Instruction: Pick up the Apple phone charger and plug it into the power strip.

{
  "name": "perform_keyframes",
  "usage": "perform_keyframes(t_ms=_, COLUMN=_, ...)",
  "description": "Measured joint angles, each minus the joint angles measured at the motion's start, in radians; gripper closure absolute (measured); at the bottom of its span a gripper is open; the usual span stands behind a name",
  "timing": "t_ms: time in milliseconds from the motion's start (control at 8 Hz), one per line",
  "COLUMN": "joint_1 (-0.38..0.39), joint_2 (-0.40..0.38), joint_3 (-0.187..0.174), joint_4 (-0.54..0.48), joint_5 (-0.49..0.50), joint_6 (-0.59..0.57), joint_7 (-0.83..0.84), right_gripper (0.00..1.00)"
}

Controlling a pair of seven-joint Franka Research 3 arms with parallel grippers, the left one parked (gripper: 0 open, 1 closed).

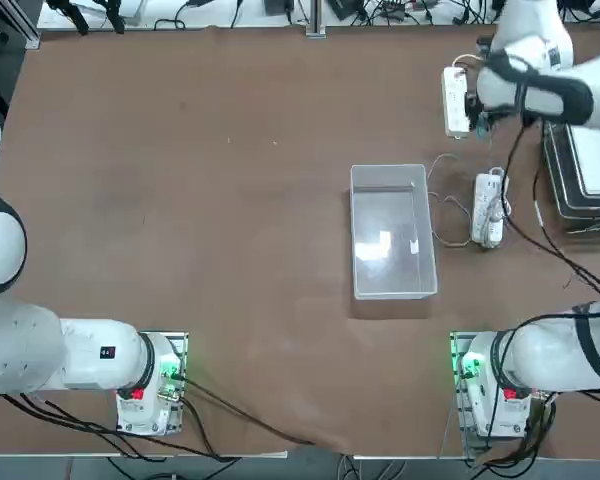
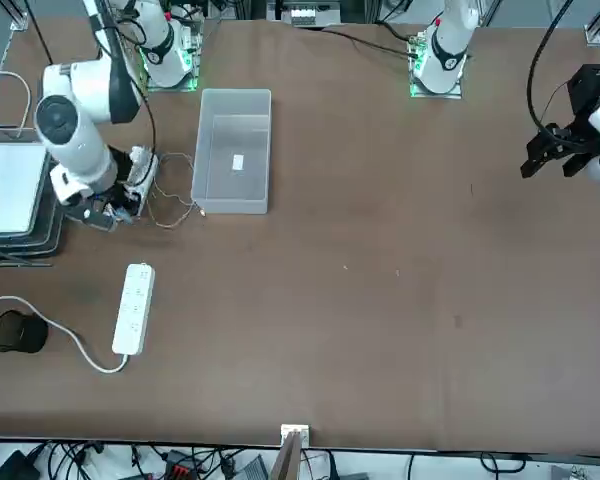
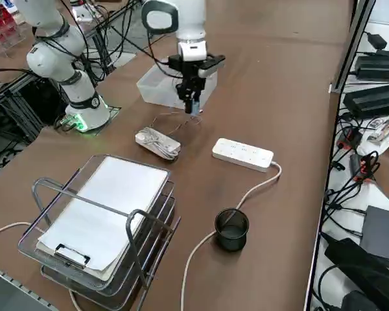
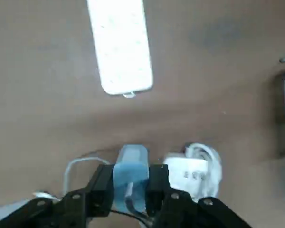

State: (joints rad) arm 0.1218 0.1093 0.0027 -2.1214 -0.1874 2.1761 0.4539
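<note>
My right gripper (image 4: 131, 183) is shut on the Apple phone charger (image 4: 130, 164), a small pale block pinched between the two black fingers. In the right side view the gripper (image 3: 192, 105) hangs above the table with the charger (image 3: 194, 111) at its tip. The thin cable (image 3: 174, 121) trails down to the tabletop. The power strip (image 3: 242, 153) lies flat a little way beyond the gripper, its thick cord running off one end. In the wrist view the power strip (image 4: 119, 45) shows ahead of the fingers, apart from the charger. The power strip (image 2: 134, 308) is also clear in the front view.
A second white strip with a cable bundle (image 3: 157, 143) lies near the gripper. A clear plastic box (image 3: 157, 87) stands behind it. A wire tray with a clipboard (image 3: 137, 218) and a black cup (image 3: 232, 228) sit toward the table's end.
</note>
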Motion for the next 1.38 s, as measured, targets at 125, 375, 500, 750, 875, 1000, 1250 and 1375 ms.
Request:
perform_keyframes(t_ms=125, joint_1=0.009, joint_2=0.069, joint_3=0.002, joint_4=0.106, joint_5=0.043, joint_6=-0.037, joint_7=-0.003, right_gripper=0.63)
perform_keyframes(t_ms=375, joint_1=0.011, joint_2=0.187, joint_3=0.000, joint_4=0.265, joint_5=0.109, joint_6=-0.056, joint_7=-0.051, right_gripper=0.63)
perform_keyframes(t_ms=500, joint_1=0.010, joint_2=0.233, joint_3=-0.001, joint_4=0.322, joint_5=0.131, joint_6=-0.061, joint_7=-0.077, right_gripper=0.63)
perform_keyframes(t_ms=750, joint_1=0.000, joint_2=0.303, joint_3=-0.004, joint_4=0.383, joint_5=0.140, joint_6=-0.065, joint_7=-0.113, right_gripper=0.63)
perform_keyframes(t_ms=875, joint_1=-0.012, joint_2=0.326, joint_3=-0.006, joint_4=0.389, joint_5=0.140, joint_6=-0.065, joint_7=-0.140, right_gripper=0.63)
perform_keyframes(t_ms=1000, joint_1=-0.028, joint_2=0.341, joint_3=-0.006, joint_4=0.390, joint_5=0.141, joint_6=-0.064, joint_7=-0.170, right_gripper=0.63)
perform_keyframes(t_ms=1250, joint_1=-0.045, joint_2=0.366, joint_3=-0.007, joint_4=0.385, joint_5=0.142, joint_6=-0.053, joint_7=-0.213, right_gripper=0.63)
perform_keyframes(t_ms=1375, joint_1=-0.047, joint_2=0.375, joint_3=-0.007, joint_4=0.370, joint_5=0.142, joint_6=-0.025, joint_7=-0.233, right_gripper=0.63)
